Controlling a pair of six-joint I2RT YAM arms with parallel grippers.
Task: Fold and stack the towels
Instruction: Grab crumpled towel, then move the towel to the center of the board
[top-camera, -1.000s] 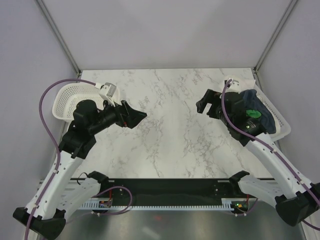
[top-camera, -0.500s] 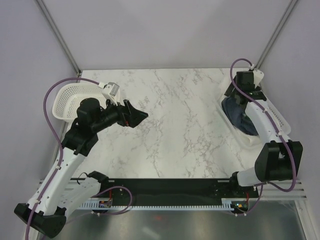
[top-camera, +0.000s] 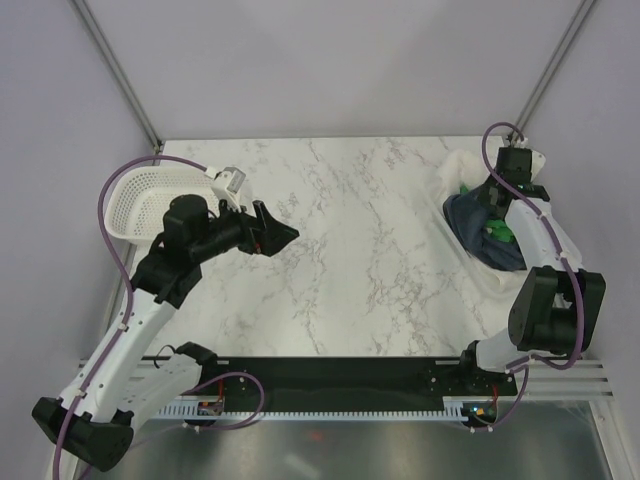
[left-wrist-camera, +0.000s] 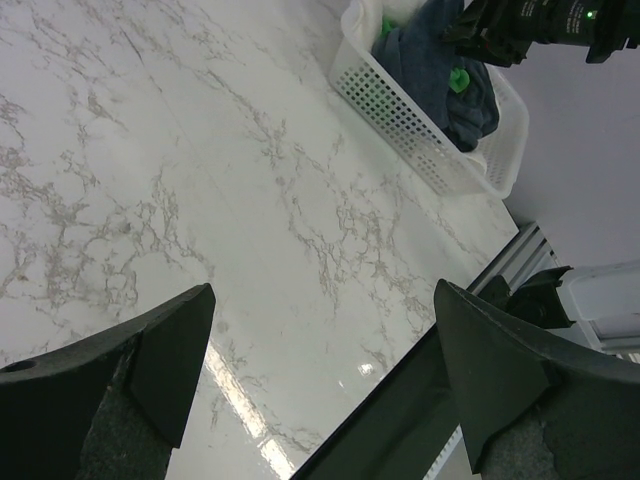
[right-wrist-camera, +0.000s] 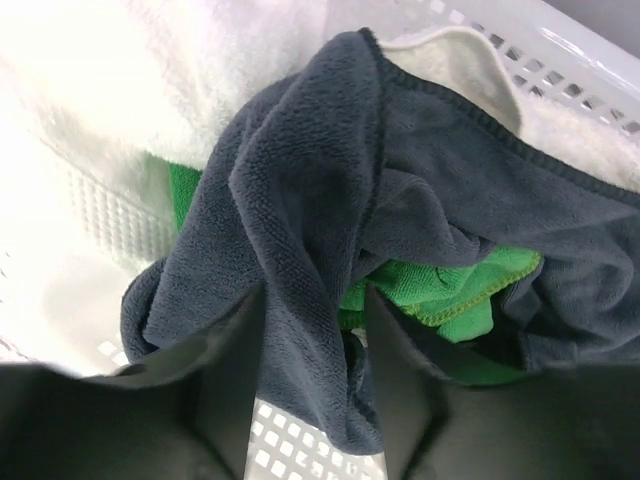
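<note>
The towels lie bunched in the white basket (top-camera: 478, 268) at the right edge of the table. The navy towel (right-wrist-camera: 300, 200) is on top, with the green towel (right-wrist-camera: 450, 300) under it and the white towel (right-wrist-camera: 150, 70) behind. My right gripper (right-wrist-camera: 312, 310) reaches down into the basket (right-wrist-camera: 300, 450). Its fingers straddle a hanging fold of the navy towel, still a little apart. In the top view it (top-camera: 490, 205) sits over the navy towel (top-camera: 478, 232). My left gripper (top-camera: 280, 235) hovers open and empty over the left of the table.
A second white perforated basket (top-camera: 130, 200) stands at the table's left edge behind my left arm. The marble tabletop (top-camera: 360, 240) stretches between the two arms. The left wrist view shows the right basket (left-wrist-camera: 400, 120) far off, and the table's black front rail (left-wrist-camera: 400, 400).
My right arm swung out from the table's right side to over the right basket and dipped into it. Its jaws narrowed around a fold of the navy towel. The left arm barely moved.
</note>
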